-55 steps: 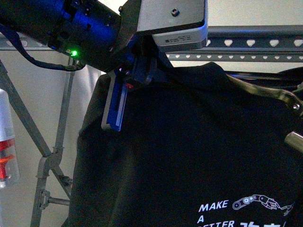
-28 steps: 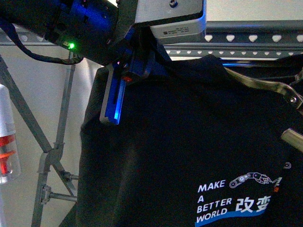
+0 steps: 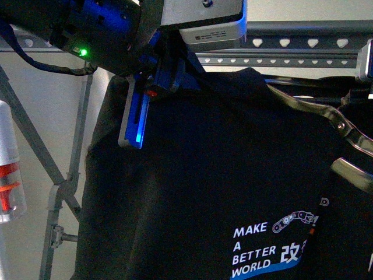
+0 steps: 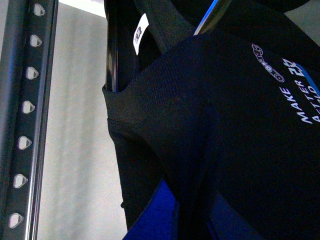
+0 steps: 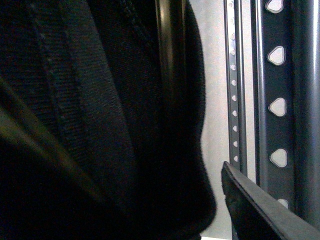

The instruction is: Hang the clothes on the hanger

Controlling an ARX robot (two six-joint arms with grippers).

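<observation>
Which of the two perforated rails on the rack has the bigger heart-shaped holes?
The upper rail: its hearts are larger and spaced wider than the small, close-set ones on the lower rail, just above the T-shirt.

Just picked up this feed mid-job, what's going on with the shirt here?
The left gripper is clamped on the black T-shirt near one shoulder, holding it up just below the rack's top rail. The right gripper is at the shirt's other side; its grip is unclear.

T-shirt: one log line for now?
left gripper: clamped on T-shirt shoulder | right gripper: at shirt's edge, jaws unclear | rack rail: just above shirt
</observation>
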